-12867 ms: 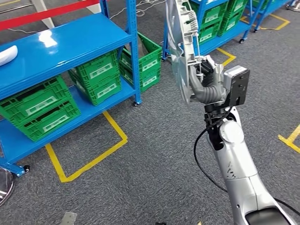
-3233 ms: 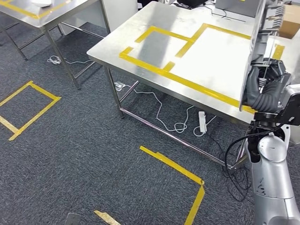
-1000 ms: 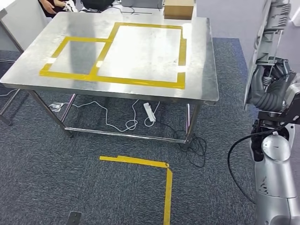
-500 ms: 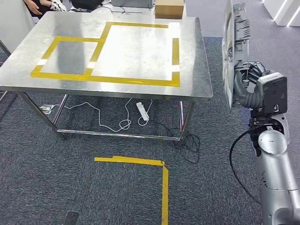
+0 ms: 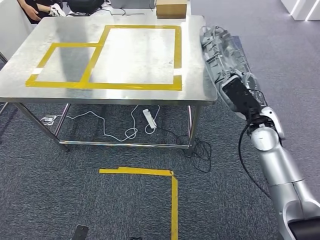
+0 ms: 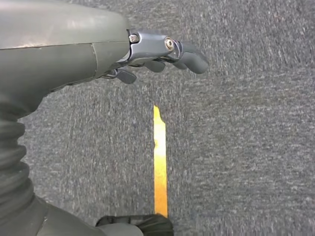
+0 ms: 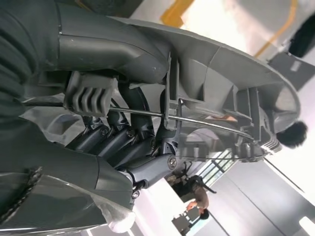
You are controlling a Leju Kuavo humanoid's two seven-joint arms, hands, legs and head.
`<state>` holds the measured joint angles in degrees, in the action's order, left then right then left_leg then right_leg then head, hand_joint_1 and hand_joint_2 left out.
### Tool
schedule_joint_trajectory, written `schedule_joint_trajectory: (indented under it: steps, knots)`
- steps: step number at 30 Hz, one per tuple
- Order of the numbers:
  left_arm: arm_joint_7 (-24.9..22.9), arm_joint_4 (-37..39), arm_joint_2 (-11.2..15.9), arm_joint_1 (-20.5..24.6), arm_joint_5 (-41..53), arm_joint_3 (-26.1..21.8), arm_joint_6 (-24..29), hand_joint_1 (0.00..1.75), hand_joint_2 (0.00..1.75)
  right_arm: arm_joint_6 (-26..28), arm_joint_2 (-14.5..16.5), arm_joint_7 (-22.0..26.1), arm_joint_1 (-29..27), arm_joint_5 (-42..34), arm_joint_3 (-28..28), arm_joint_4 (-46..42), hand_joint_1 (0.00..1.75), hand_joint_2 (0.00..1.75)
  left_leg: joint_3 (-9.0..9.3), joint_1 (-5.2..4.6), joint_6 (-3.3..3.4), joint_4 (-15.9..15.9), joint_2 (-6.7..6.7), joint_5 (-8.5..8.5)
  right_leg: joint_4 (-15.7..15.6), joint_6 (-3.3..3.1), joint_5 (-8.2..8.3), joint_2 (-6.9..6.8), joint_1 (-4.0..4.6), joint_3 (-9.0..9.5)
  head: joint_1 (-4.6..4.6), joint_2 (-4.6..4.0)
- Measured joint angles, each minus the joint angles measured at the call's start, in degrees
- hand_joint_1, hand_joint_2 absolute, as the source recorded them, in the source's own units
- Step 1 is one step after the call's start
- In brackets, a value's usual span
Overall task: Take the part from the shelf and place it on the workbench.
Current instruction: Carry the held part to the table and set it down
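- One part in play: grey moulded plastic piece with ribs and a thin metal rod, held by the right hand just off the worktop's right edge, tilted away from the robot and not resting on the worktop.
- Right wrist view: fingers curled around the part's inner ribbing, thumb on its inner side, firm grasp.
- Right arm stretched forward, alongside the worktop's right edge.
- Left hand hangs over the carpet, well clear of the worktop; fingers nearly straight, close together, holding nothing.
- Worktop: steel, with two yellow tape rectangles sharing a side, the larger one nearer the part.
- Cardboard box at the worktop's far edge, beyond the larger rectangle.
- Person's arm at the worktop's far left corner.
- Power strip and white cable on the carpet under the worktop.
- Yellow L-shaped floor tape on the carpet in front of the worktop; a strip of floor tape also shows below the left hand in the left wrist view.
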<state>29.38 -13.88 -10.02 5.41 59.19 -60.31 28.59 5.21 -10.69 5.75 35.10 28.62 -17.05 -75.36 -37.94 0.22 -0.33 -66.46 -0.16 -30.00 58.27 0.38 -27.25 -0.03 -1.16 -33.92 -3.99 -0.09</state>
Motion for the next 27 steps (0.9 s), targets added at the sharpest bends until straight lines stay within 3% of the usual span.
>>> schedule_joint_trajectory:
  steps: [2, 4, 5, 7, 9, 11, 13, 14, 15, 16, 17, 19, 21, 24, 25, 27]
  knots:
    - [-0.1, 0.0, 0.0, 0.0, 0.3, 0.0, 0.0, 0.0, 1.75, 0.3, 0.4, -0.6, 1.8, 2.4, -2.6, 2.9, 1.75, 1.75, -0.74, -0.2, 0.83, -0.9, -0.08, 1.3, 0.0, -0.21, -0.07, 0.22, 0.37, 0.09, 0.0, 0.0]
    - [-0.2, 0.0, 0.2, 0.0, 0.3, 0.0, 0.0, 0.0, 1.75, 0.4, 0.6, -0.7, 2.9, 3.0, -3.7, 4.3, 1.75, 1.75, 1.69, -0.57, 2.03, 5.3, -0.23, 4.62, 0.1, -0.11, -0.09, 0.36, 0.66, -0.1, -0.02, 0.0]
    - [-0.2, 0.0, 0.2, 0.0, 0.3, 0.0, 0.0, 0.0, 1.75, 0.5, 0.7, -0.7, 3.1, 3.0, -4.0, 4.5, 1.75, 1.75, 2.24, -0.74, 2.32, 6.9, -0.28, 4.93, 0.1, 0.05, -0.02, 0.36, 0.65, -0.33, 0.01, 0.0]
    - [-0.3, 0.0, 0.2, 0.0, 0.3, 0.0, 0.0, 0.0, 1.75, 0.6, 0.7, -0.7, 3.3, 3.1, -4.4, 5.0, 1.75, 1.75, 2.35, -0.81, 2.37, 7.8, -0.25, 4.76, -0.1, 0.56, 0.17, 0.33, 0.63, -0.65, 0.14, 0.01]
    - [-0.4, 0.0, 0.2, 0.0, 0.3, 0.0, 0.0, 0.0, 1.75, 0.7, 0.7, -0.7, 3.6, 3.2, -4.7, 5.4, 1.75, 1.75, 2.56, -0.52, 2.43, 8.6, -0.15, 5.02, 0.8, 1.13, -0.65, 0.27, 0.62, -1.31, 0.11, 0.01]
    - [-0.4, 0.0, 0.2, 0.1, 0.3, 0.0, 0.0, 0.0, 1.75, 0.7, 0.7, -0.7, 4.0, 3.2, -5.0, 5.7, 1.75, 1.75, 2.76, -0.27, 2.54, 9.0, -0.07, 5.24, 5.9, 1.62, -3.58, 0.21, 0.51, -3.81, 0.04, 0.0]
    - [-0.4, 0.0, 0.1, 0.2, 0.3, 0.0, 0.0, 0.0, 1.75, 0.7, 0.7, -0.7, 3.9, 3.2, -5.2, 6.1, 1.75, 1.75, 2.74, -0.26, 2.61, 9.0, -0.08, 5.23, 13.6, 2.05, -6.54, 0.19, 0.45, -7.43, 0.01, 0.0]
    - [-0.4, 0.0, 0.1, 0.1, 0.3, 0.0, -0.1, 0.0, 1.75, 0.7, 0.7, -0.7, 3.9, 3.2, -5.4, 6.4, 1.75, 1.75, 2.75, -0.26, 2.62, 8.9, -0.08, 5.21, 15.7, 2.21, -6.77, 0.18, 0.43, -8.52, 0.02, 0.0]
    - [-0.4, 0.0, 0.1, 0.1, 0.3, 0.0, -0.1, 0.0, 1.75, 0.7, 0.7, -0.7, 3.9, 3.2, -5.5, 6.6, 1.75, 1.75, 2.75, -0.25, 2.6, 8.8, -0.08, 5.18, 15.6, 2.32, -5.87, 0.16, 0.39, -8.61, 0.02, 0.0]
    - [-0.4, 0.0, 0.1, 0.1, 0.3, 0.0, -0.1, 0.0, 1.75, 0.7, 0.7, -0.7, 3.9, 3.2, -5.6, 6.8, 1.75, 1.75, 2.77, -0.21, 2.52, 8.7, -0.08, 5.1, 13.0, 2.37, -3.96, 0.11, 0.35, -7.47, 0.02, 0.0]
    - [-0.4, 0.0, 0.1, 0.1, 0.3, 0.0, -0.1, 0.0, 1.75, 0.7, 0.7, -0.7, 4.0, 3.2, -5.6, 6.9, 1.75, 1.75, 2.77, -0.19, 2.39, 8.5, -0.09, 4.97, 9.0, 2.37, -1.85, 0.01, 0.3, -5.62, 0.02, 0.0]
    - [-0.4, 0.0, 0.1, 0.2, 0.3, 0.0, -0.1, 0.0, 1.75, 0.7, 0.7, -0.7, 4.3, 3.1, -5.7, 7.0, 1.75, 1.75, 2.52, -0.35, 1.92, 8.0, -0.12, 4.7, 2.3, 2.09, 0.27, -0.14, 0.43, -2.0, 0.04, 0.01]
    - [-0.4, 0.0, 0.1, 0.1, 0.3, 0.0, -0.2, 0.0, 1.75, 0.7, 0.7, -0.7, 4.3, 3.2, -5.8, 7.0, 1.75, 1.75, 2.23, -0.54, 1.47, 7.6, -0.12, 4.71, 0.6, 1.46, 0.01, -0.05, 0.64, -0.91, 0.09, 0.01]
    - [-0.4, 0.0, 0.1, 0.1, 0.3, 0.0, -0.2, 0.0, 1.75, 0.7, 0.7, -0.7, 4.3, 3.2, -5.9, 7.1, 1.75, 1.75, 1.89, -0.47, 0.7, 6.8, -0.09, 4.0, 0.4, 0.29, 0.27, 0.03, 0.42, -0.92, 0.15, 0.01]
    - [-0.4, 0.0, 0.1, 0.1, 0.3, 0.0, -0.2, 0.0, 1.75, 0.7, 0.7, -0.7, 4.3, 3.3, -5.9, 7.1, 1.75, 1.75, 1.23, -0.41, 0.37, 5.1, -0.08, 2.83, 0.3, -0.07, 0.37, 0.0, 0.31, -0.86, 0.26, 0.01]
    - [-0.4, 0.0, 0.2, 0.1, 0.4, 0.0, -0.2, 0.0, 1.75, 0.7, 0.8, -0.8, 4.4, 4.6, -6.1, 7.1, 1.75, 1.75, -1.65, -0.25, -0.18, -1.8, -0.06, -0.84, 0.2, -0.48, 0.41, -0.02, 0.3, -0.84, 0.46, 0.01]
